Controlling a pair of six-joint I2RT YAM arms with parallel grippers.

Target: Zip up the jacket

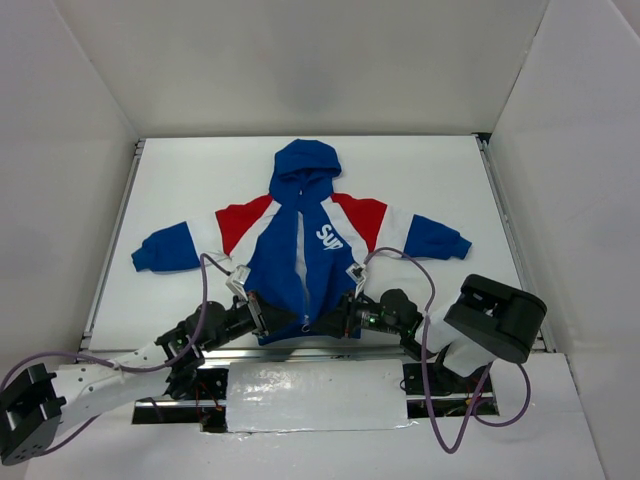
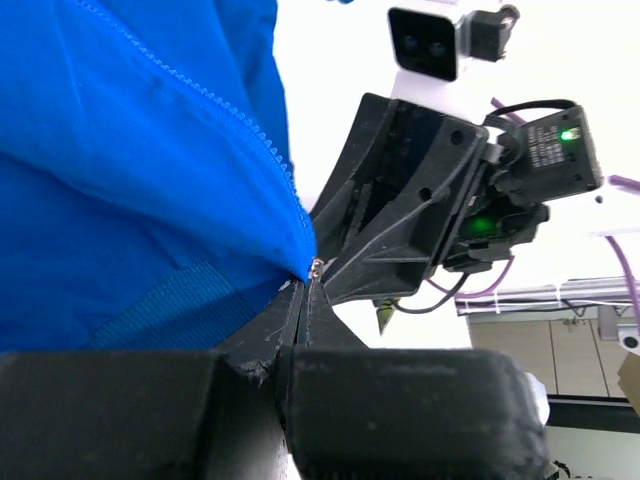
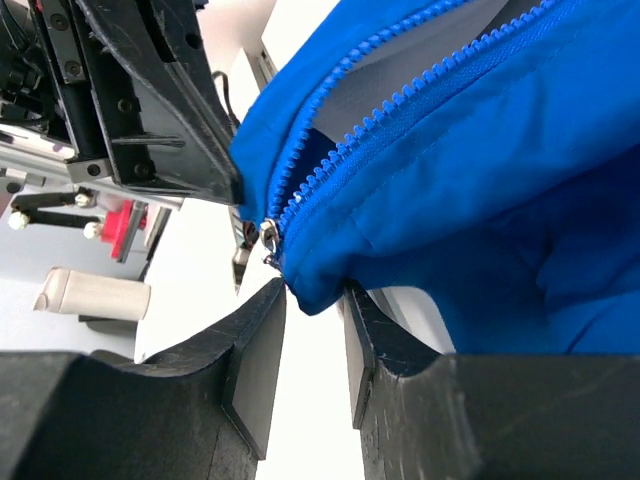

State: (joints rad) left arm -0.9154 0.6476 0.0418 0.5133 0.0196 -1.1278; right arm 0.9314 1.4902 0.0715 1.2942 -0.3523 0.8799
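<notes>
The jacket (image 1: 285,270) lies flat on the white table with its hood away from me, and its front zipper runs down the middle. My left gripper (image 1: 270,315) is at the bottom hem just left of the zipper. In the left wrist view it (image 2: 305,285) is shut, with a small metal zipper piece (image 2: 316,265) at its tips below the blue cloth (image 2: 120,150). My right gripper (image 1: 335,322) is at the hem just right of the zipper. In the right wrist view it (image 3: 312,295) is part open at the blue hem corner (image 3: 315,285) beside the metal slider (image 3: 268,235). Above the slider the two rows of teeth stand apart.
The two grippers nearly touch tip to tip at the table's near edge (image 1: 300,352). Metal rails run along the left (image 1: 110,250) and right (image 1: 505,230) sides. White walls enclose the table. Purple cables (image 1: 425,300) loop over both arms.
</notes>
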